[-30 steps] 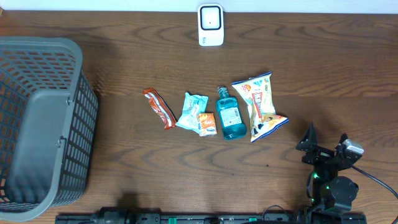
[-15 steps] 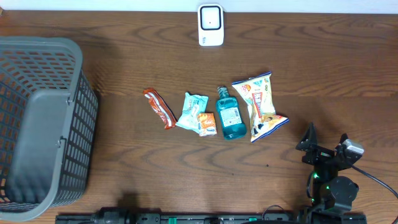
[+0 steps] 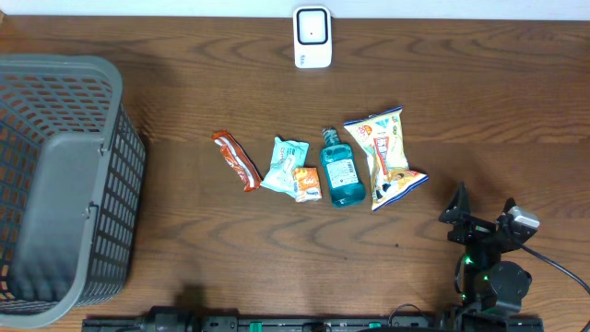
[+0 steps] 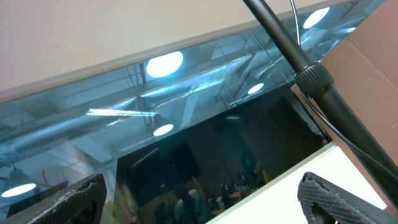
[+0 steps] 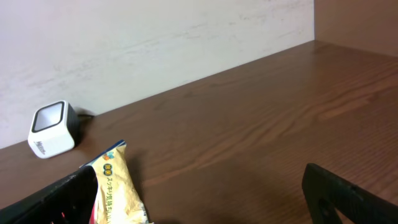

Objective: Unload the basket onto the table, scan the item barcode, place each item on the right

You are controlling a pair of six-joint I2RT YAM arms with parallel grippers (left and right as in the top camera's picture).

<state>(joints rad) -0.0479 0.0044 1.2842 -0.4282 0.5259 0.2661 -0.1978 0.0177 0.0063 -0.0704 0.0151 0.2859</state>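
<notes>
Overhead: packaged goods, a blue bottle (image 3: 340, 171) among them, lie mid-counter, well apart from the scanner (image 3: 312, 37). The right hand (image 3: 484, 205) is near them, released and empty.
Left wrist: the left hand (image 4: 205, 202) is released and empty, facing glass overhead.
Right wrist: the snack bag (image 5: 115, 180) lies ahead, the scanner beyond it.
Judging by this, nothing is picked up and scanning remains.

The right gripper (image 3: 482, 214) sits with jaws spread wide, the snack bag (image 3: 387, 159) ahead and left of the jaws, the blue bottle (image 3: 340, 171) further left, the scanner (image 3: 312, 37) far ahead, the basket (image 3: 124, 203) far left.
</notes>
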